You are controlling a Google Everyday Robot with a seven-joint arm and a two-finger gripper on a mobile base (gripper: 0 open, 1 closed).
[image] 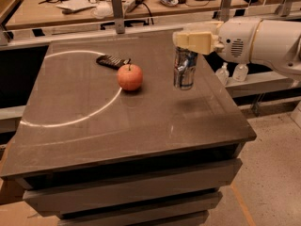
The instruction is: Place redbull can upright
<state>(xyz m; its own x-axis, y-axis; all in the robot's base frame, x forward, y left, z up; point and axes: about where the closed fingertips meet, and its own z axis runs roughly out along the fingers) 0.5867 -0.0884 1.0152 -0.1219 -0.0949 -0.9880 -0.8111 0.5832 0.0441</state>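
Note:
The redbull can (pixel 184 69) is slim, silver and blue, and hangs upright over the right side of the dark table (pixel 141 121). Its base is clear of the tabletop. My gripper (pixel 190 44) reaches in from the right on a white arm and is shut on the can's top end. A red apple (pixel 130 76) stands to the can's left, apart from it.
A black remote (pixel 111 61) lies behind the apple, near a white arc line on the tabletop. Two small clear bottles (pixel 233 73) stand on a shelf right of the table. A cluttered workbench (pixel 117 1) runs along the back. The table's right edge is near the can.

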